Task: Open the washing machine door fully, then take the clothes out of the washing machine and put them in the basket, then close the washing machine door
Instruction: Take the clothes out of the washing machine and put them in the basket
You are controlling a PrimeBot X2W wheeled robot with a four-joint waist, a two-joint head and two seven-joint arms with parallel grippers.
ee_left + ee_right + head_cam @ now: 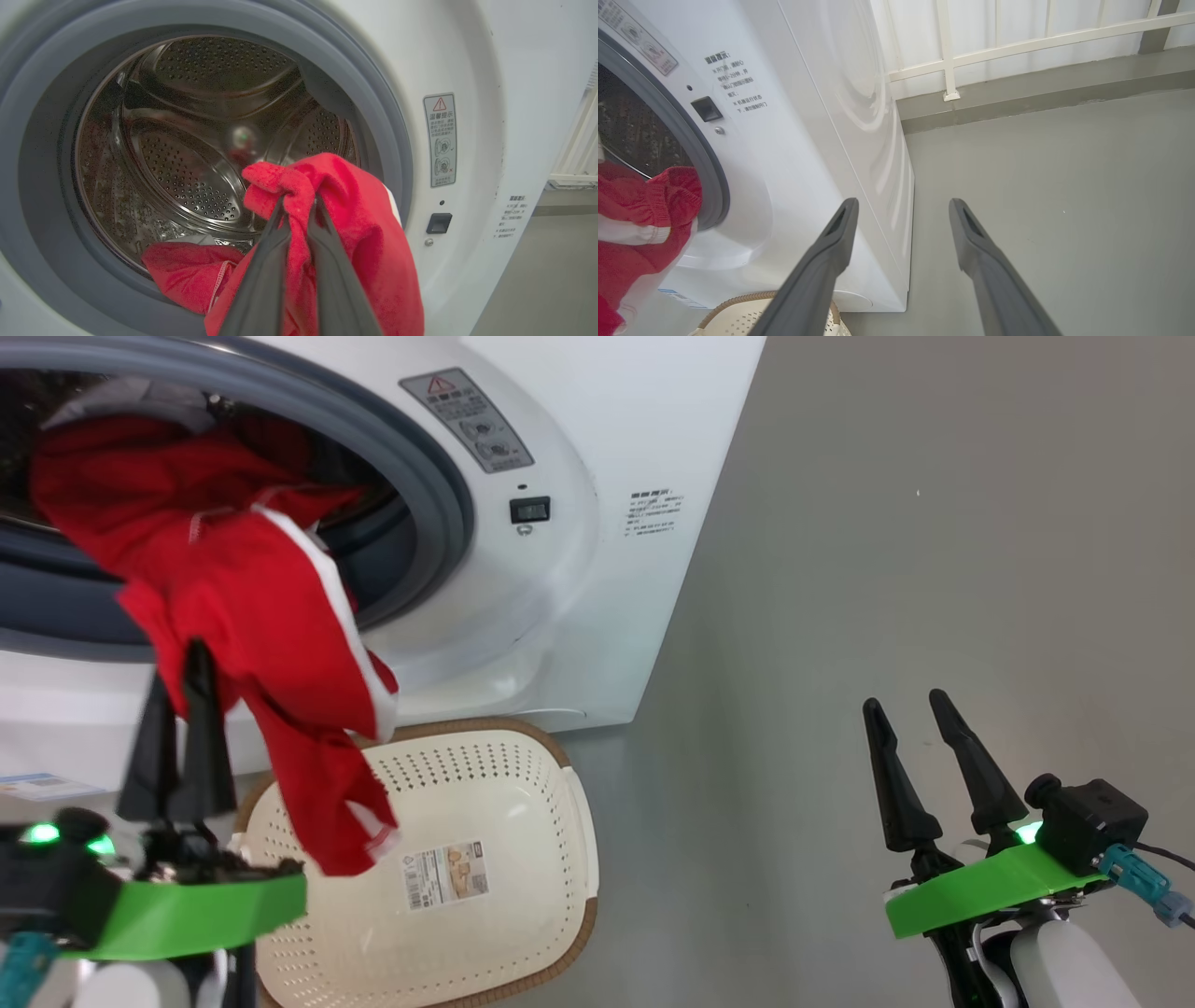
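The white washing machine [579,504] stands with its round mouth uncovered; its door is out of view. Red clothes [252,616] with white panels spill from the drum over the grey rubber ring and hang down above the cream basket [523,775] on the floor in front. My left gripper [182,663] is shut on a fold of the red clothes [327,196], just outside the drum opening. More red fabric [187,275] lies on the drum's lower lip. My right gripper [906,705] is open and holds nothing, off to the right over the grey floor.
A paper label [446,874] lies on the basket's floor. Grey floor [934,569] stretches to the right of the machine. In the right wrist view a white railing [1017,46] runs along the back behind the machine's side panel [859,116].
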